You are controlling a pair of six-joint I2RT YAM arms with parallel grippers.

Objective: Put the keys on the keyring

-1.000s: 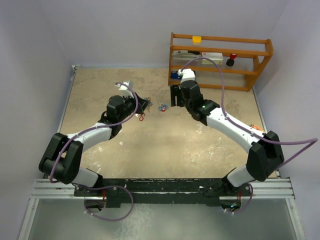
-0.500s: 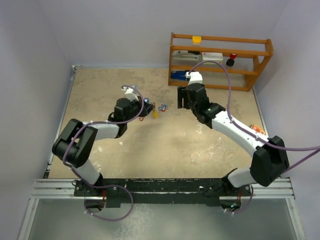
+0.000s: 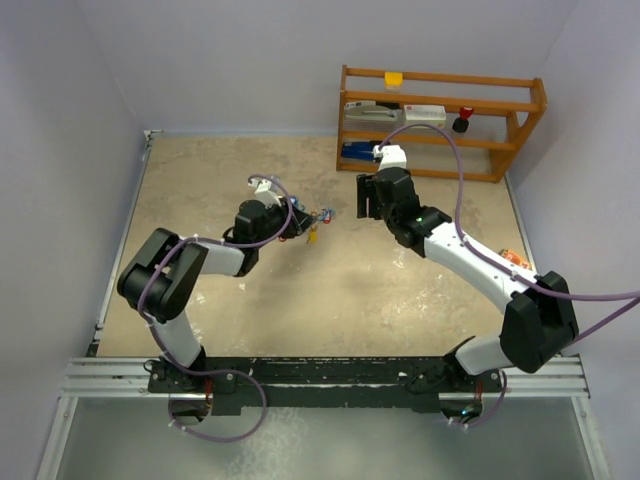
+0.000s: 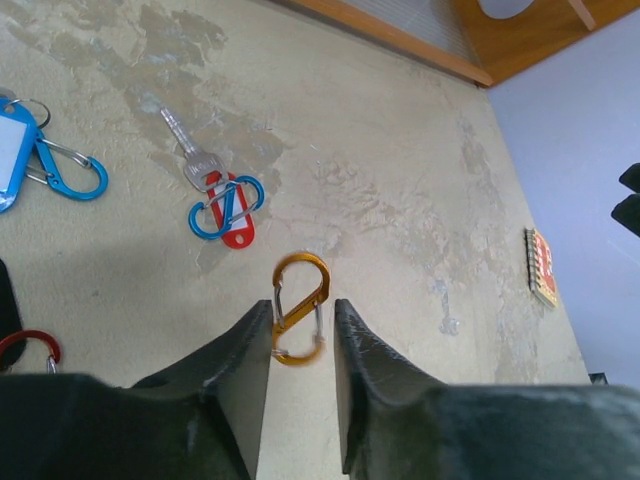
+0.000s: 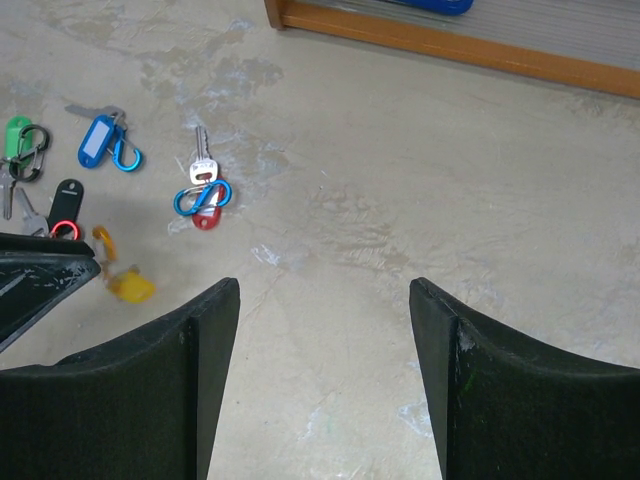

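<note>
Right wrist view showed the keys in a small bunch on the counter (image 5: pixel 350 230), over at ten o'clock. The yellow key (image 5: pixel 130 288) looked blurry at eight o'clock, right by the tip of the left jaws. The orange clip (image 5: pixel 103 240) was just above it. I could not tell if the two were joined.

The black key (image 5: pixel 66 192) lay a little higher, at nine o'clock, with a red clip (image 5: pixel 62 228) at its low end. The green key (image 5: pixel 14 133) was at the far left edge. The blue key (image 5: pixel 98 140) lay just to its right. The red key (image 4: pixel 203 168) lay apart from the bunch, toward the middle, with a blue clip (image 4: pixel 225 205) across its red end.

From the left wrist camera, the left jaws were close together. The orange clip sat between them in the view, but they were not holding it. The red key lay at eleven o'clock from that clip, near but not touching.

The right jaws were spread wide, with nothing between them but bare counter. From the top camera, they hung to the right of the keys, at three o'clock from them. A wooden shelf (image 3: pixel 440 120) stood behind, at the back wall.
</note>
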